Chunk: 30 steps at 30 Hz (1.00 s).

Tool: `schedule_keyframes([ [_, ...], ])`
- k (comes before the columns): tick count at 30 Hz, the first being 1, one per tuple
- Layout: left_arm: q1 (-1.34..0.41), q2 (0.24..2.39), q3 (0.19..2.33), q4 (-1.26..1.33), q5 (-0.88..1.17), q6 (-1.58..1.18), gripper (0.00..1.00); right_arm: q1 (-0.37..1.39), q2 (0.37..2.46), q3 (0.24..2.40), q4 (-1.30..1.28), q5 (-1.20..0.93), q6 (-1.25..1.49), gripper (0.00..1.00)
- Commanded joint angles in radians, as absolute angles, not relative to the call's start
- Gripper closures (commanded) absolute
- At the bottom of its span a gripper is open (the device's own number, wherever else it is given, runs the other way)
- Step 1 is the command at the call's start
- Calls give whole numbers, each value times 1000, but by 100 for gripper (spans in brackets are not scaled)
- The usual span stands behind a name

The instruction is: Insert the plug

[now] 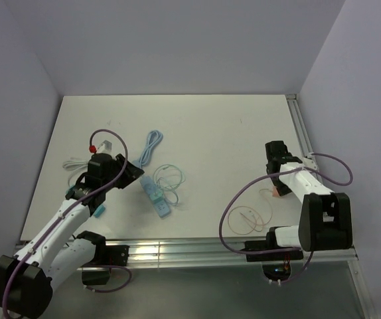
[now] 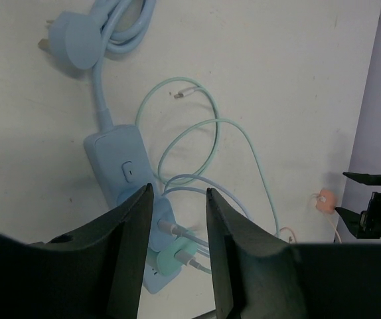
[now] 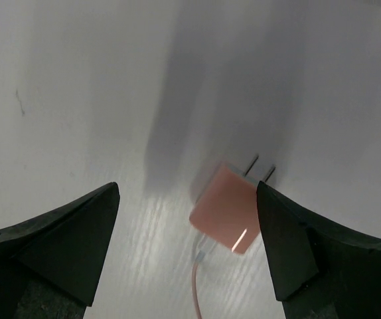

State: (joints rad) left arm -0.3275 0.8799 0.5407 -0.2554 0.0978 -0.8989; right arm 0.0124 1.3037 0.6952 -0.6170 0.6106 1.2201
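A light blue power strip (image 1: 155,195) lies left of centre on the white table; in the left wrist view (image 2: 121,166) a blue adapter (image 2: 160,219) and a green adapter (image 2: 176,256) sit plugged into it. My left gripper (image 1: 136,171) is open and empty above the strip, and its jaws (image 2: 179,193) frame the two adapters. A pink plug (image 3: 225,208) with two metal prongs lies flat on the table (image 1: 275,192). My right gripper (image 3: 187,193) is open around it, the plug close to the right finger (image 3: 297,246), with no visible contact.
A coiled blue cord with its wall plug (image 2: 74,46) lies beyond the strip. Green cable loops (image 1: 172,176) lie beside it and a white cable (image 1: 77,161) at the left. The pink cable loops (image 1: 253,218) near the front. Metal rails run along the right (image 1: 301,129) and front (image 1: 177,251) edges.
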Motion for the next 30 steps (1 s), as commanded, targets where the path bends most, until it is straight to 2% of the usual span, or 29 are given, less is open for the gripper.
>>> schedule_keyframes([
  [1,-324,897,564,-209,132,-917,57,-21,1361,687,-537,542,1213,9],
  [8,-324,881,557,-207,138,-916,57,-31,1382,693,-564,522,1230,8],
  [17,-324,845,564,-222,159,-891,56,-32,1207,618,-528,503,1171,6],
  [23,-324,790,552,-218,170,-888,56,-31,1244,643,-469,399,1025,8],
  [30,-324,655,471,-224,169,-884,54,-17,1357,646,-410,304,1000,11],
])
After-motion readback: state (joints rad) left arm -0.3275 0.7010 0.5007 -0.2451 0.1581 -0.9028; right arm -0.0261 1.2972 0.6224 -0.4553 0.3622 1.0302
